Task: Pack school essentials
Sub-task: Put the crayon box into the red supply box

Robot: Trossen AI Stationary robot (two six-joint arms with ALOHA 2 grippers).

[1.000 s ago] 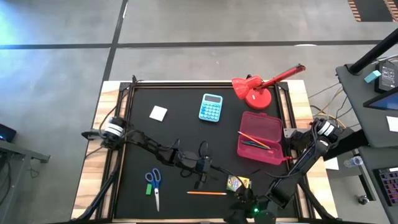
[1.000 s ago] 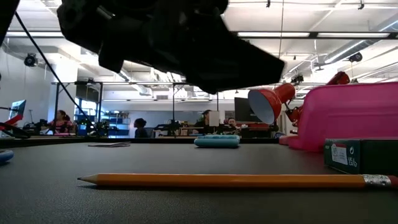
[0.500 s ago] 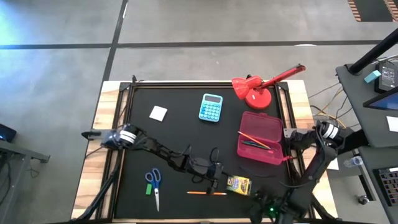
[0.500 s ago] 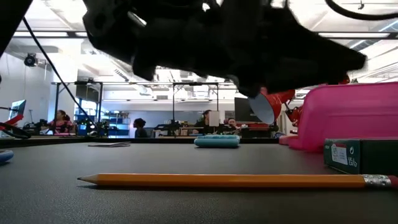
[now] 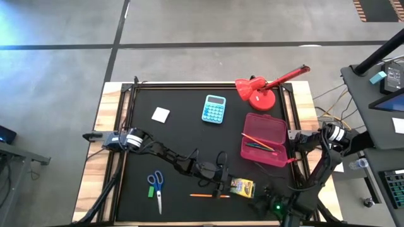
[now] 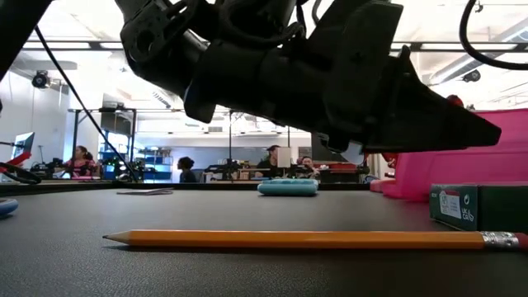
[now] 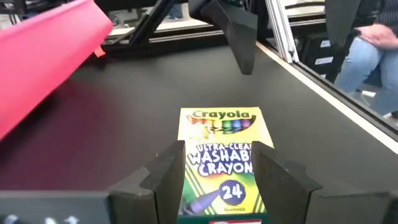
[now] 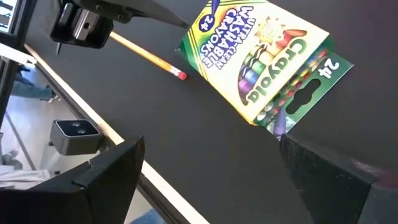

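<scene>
The left claw [image 7: 217, 177], arm stretched low across the desk [image 5: 177, 135], straddles the Crayola crayon box [image 7: 224, 158], fingers spread; the right claw [image 8: 205, 171] hangs spread nearby.

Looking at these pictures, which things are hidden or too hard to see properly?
- Low view: the left arm fills the top and covers most of the red lamp; the crayon box is cut off by the edge.
- High view: the right claw sits at the bottom edge, hard to make out.
- High view: what lies inside the pink case is too small to tell beyond thin sticks.
- Left wrist view: the left claw hides the crayon box's lower sides.
</scene>
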